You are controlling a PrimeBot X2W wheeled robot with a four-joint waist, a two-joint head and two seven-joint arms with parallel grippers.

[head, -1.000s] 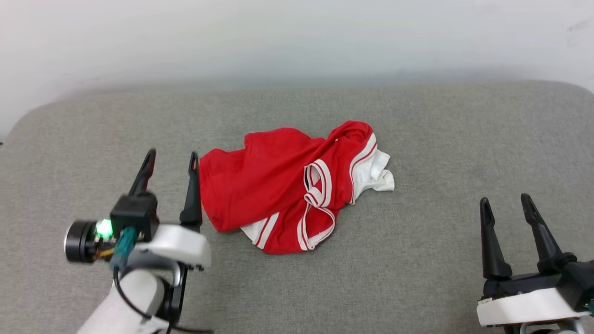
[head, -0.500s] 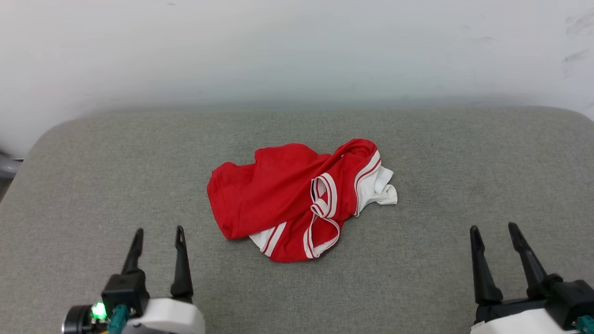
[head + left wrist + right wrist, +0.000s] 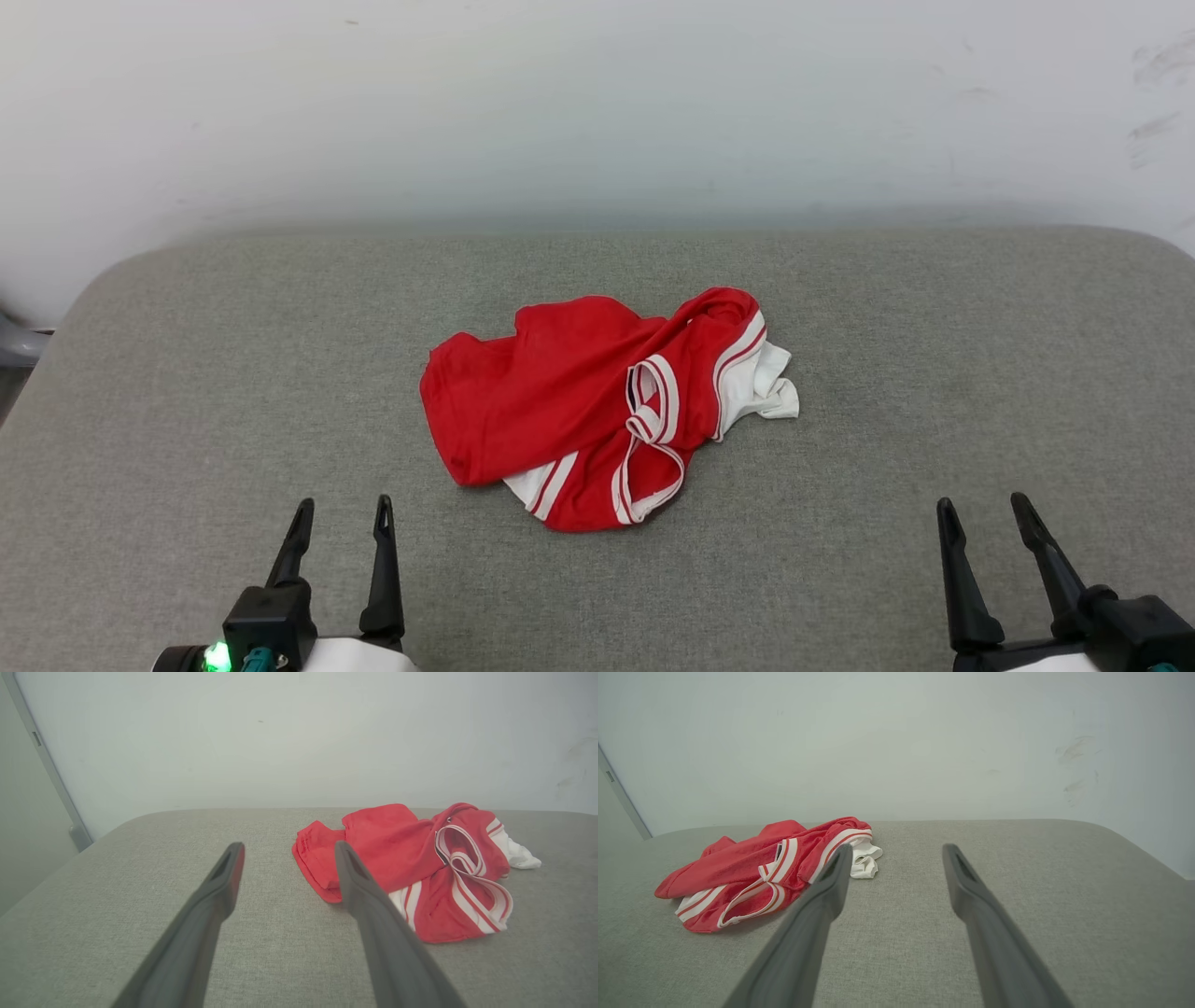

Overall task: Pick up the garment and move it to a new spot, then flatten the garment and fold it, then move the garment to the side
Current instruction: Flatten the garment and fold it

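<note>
Red cloth with white trim: the garment [image 3: 551, 401], a short-sleeved T-shirt, bunched in a loose heap near the middle of the bench [image 3: 887, 327]. Lying on the surface, held by nothing, creased and doubled over on itself. Striped red-and-white collar [image 3: 653, 411] twisted into a loop towards the right part of the heap. One white sleeve [image 3: 761, 383] poking out at the right edge, just past a band of red-and-white stripes. A second white patch [image 3: 540, 481] with red stripes peeping from under the red at the near edge. Plain red body spread to the left, ending in a rounded fold.

Underneath and all around, grey woven upholstery with rounded far corners, backed by a pale wall [image 3: 597, 112] with a few faint scuffs at its right.

Nearer the camera, left gripper [image 3: 343, 504] low at the left of the head view, pointing towards the wall, spread wide with bare upholstery showing through the gap, gripping nothing. Short of the garment and off to its left. In the left wrist view, the finger [image 3: 373, 905] on that view's right crossing in front of the heap's near left edge. Small green light [image 3: 217, 656] glowing on the wrist housing. Right gripper [image 3: 982, 502] low at the right, likewise spread wide and empty, well apart from the white sleeve. Neither one touches the bench.
</note>
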